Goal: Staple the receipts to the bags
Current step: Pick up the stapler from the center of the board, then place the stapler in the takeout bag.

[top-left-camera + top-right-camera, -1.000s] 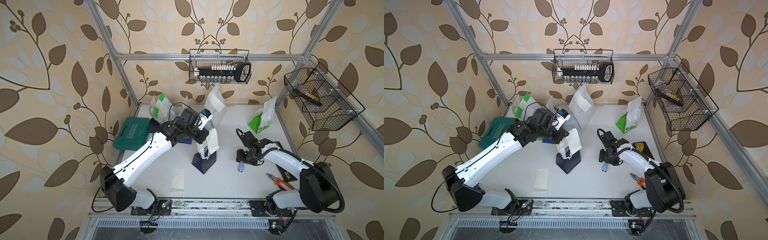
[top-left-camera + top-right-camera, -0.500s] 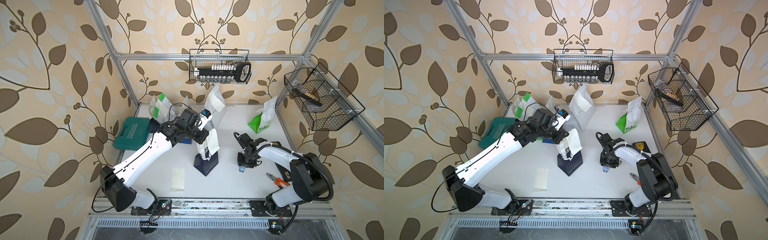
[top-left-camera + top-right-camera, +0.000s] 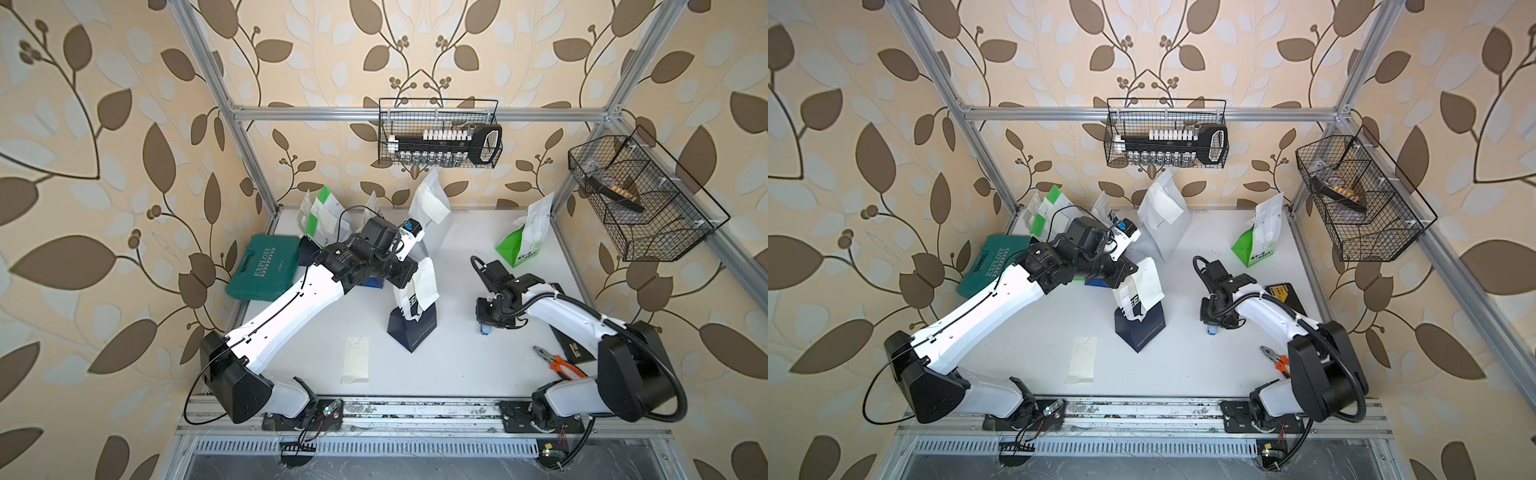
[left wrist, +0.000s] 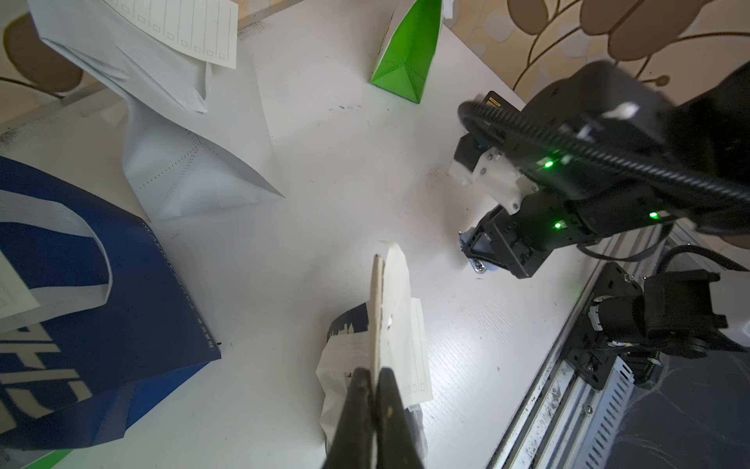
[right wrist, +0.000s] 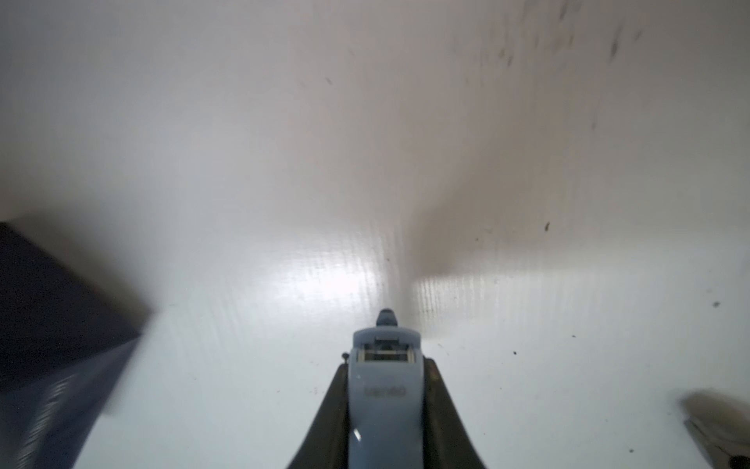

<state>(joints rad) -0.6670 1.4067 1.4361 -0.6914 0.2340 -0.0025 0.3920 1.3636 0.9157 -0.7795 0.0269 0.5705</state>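
You are holding your left arm (image 3: 291,303) stretched on a diagonal from its base at the near edge toward the middle, with the wrist tipping downward. Its left gripper (image 4: 375,379) is pinching both fingers tight together on the top edge of the navy bag (image 3: 411,332), where a receipt (image 3: 428,286) is lying against it. Your right arm (image 3: 569,316) is bending inward from its own base with the wrist pointing straight down, and the right gripper (image 5: 385,365) is clasping the stapler (image 5: 383,390), one dark finger (image 5: 442,406) pressing on each side.
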